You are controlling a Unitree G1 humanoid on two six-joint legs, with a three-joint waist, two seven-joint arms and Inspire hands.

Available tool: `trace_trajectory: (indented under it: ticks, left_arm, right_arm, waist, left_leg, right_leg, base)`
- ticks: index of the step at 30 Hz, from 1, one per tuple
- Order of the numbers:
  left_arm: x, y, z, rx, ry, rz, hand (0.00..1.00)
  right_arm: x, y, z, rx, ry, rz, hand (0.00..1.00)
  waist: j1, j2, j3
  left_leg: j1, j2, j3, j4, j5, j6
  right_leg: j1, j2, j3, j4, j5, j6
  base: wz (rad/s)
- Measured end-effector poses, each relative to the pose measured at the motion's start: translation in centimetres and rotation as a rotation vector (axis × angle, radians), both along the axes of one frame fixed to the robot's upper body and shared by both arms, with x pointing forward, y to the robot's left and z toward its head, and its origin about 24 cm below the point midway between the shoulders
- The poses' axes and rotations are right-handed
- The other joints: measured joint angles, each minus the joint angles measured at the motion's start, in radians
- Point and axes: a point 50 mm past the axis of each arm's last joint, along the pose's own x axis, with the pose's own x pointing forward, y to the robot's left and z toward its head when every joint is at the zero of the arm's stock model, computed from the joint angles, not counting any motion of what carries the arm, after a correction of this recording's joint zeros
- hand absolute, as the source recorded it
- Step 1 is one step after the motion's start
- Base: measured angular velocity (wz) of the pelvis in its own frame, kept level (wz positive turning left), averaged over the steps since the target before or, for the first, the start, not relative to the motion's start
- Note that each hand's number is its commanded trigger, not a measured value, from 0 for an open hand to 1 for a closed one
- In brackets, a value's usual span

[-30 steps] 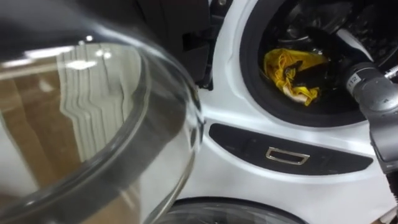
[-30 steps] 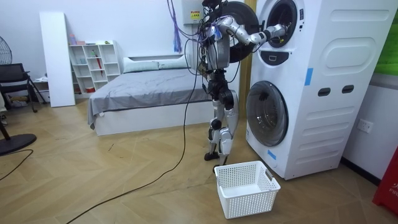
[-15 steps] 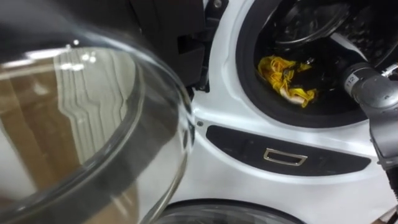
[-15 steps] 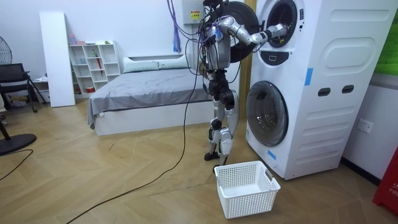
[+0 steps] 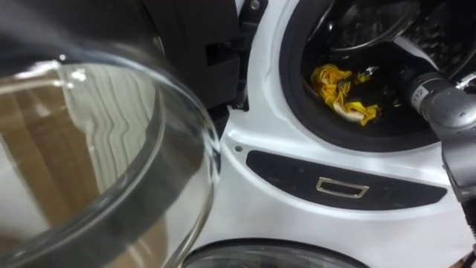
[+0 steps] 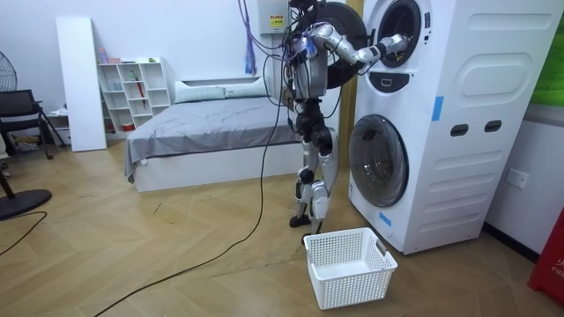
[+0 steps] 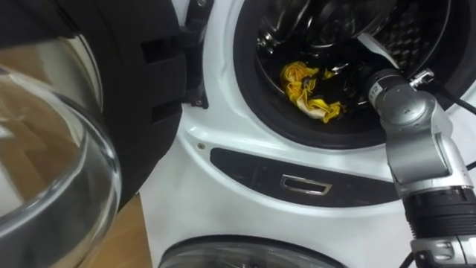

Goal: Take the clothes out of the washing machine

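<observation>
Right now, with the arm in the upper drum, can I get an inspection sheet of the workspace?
Surface: wooden floor.
Job's things: yellow garment lies in the upper drum; white basket stands on the floor before the washing machine.
Clutter: nothing seen.
Hands: right hand inside the drum beside the garment.
Cables: nothing seen besides the robot's own.
Surroundings: glass door swung open; bed, shelf behind.

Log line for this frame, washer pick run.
phase: grasp | right hand: in upper drum by yellow cloth, grip unclear | door: open | basket: empty, by washer
</observation>
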Motion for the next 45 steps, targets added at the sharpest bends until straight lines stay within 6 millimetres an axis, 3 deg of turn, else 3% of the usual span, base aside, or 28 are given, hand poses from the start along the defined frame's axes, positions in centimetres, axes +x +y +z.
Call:
trace_trajectory:
  ticks: [7, 11, 14, 18, 24, 27, 33, 45]
  left_arm:
    - [-0.3, 0.2, -0.2, 0.002, 0.009, 0.001, 0.0]
    - [-1.0, 0.2, -0.6, -0.001, 0.024, 0.01, 0.0]
    - [-1.2, 0.1, -0.8, 0.004, 0.022, 0.021, 0.0]
    - [-1.8, 0.0, -1.0, 0.003, 0.002, 0.036, 0.0]
    - [-3.2, -0.1, -1.4, 0.02, 0.01, 0.056, 0.0]
    - [-4.6, -0.1, -1.6, 0.027, 0.028, 0.062, 0.0]
    - [-5.4, 0.1, -1.7, 0.063, 0.033, 0.072, 0.0]
    - [-7.4, 0.3, -1.5, 0.08, 0.028, 0.068, 0.0]
  right_arm:
    - [-1.0, 1.1, 1.3, -0.038, -0.077, 0.035, 1.0]
    - [-2.9, 2.2, 2.0, -0.077, -0.173, 0.066, 1.0]
    - [-4.4, 2.7, 1.8, -0.067, -0.228, 0.084, 1.0]
    - [-6.3, 3.9, 2.2, -0.049, -0.312, 0.14, 1.0]
    - [-8.8, 4.7, 1.8, 0.024, -0.387, 0.196, 1.0]
    - [-10.1, 4.8, 1.6, 0.063, -0.411, 0.227, 1.0]
    - [-11.0, 4.8, 1.0, 0.153, -0.434, 0.249, 1.0]
    - [-12.7, 4.1, 0.4, 0.26, -0.453, 0.269, 1.0]
  waist:
    - [-0.006, 0.005, -0.0017]
    - [-0.008, 0.006, -0.0019]
    - [-0.011, 0.018, -0.0046]
    - [-0.036, 0.046, -0.0002]
    - [-0.051, 0.063, -0.0008]
    - [-0.066, 0.07, -0.0024]
    - [-0.09, 0.073, -0.0038]
    - [-0.104, 0.074, -0.0094]
  left_leg:
    - [-0.002, 0.002, 0.017, -0.014, 0.0, 0.0]
    - [-0.002, 0.005, 0.035, -0.026, 0.0, 0.0]
    - [0.003, 0.007, 0.038, -0.028, 0.0, -0.001]
    - [0.015, 0.007, 0.039, -0.036, -0.001, -0.002]
    - [0.026, 0.012, 0.052, -0.045, -0.005, -0.006]
    - [0.03, 0.013, 0.059, -0.05, -0.008, -0.006]
    - [0.033, 0.013, 0.064, -0.049, -0.012, -0.006]
    - [0.033, 0.014, 0.061, -0.049, -0.013, -0.005]
  right_leg:
    - [-0.016, 0.001, 0.005, 0.001, -0.002, -0.002]
    - [-0.029, 0.005, 0.019, 0.001, -0.006, -0.004]
    - [-0.024, 0.007, 0.024, -0.001, -0.006, -0.004]
    - [-0.017, 0.008, 0.03, -0.002, -0.008, -0.003]
    - [-0.014, 0.014, 0.053, -0.002, -0.01, -0.002]
    - [-0.016, 0.014, 0.054, -0.002, -0.01, -0.002]
    - [-0.015, 0.015, 0.054, -0.001, -0.01, -0.002]
    - [-0.013, 0.015, 0.056, -0.001, -0.01, -0.002]
  base:
    - [-0.08]
    - [-0.11]
    - [-0.02]
    - [-0.02]
    - [-0.08]
    - [-0.07]
    - [-0.01]
    - [0.01]
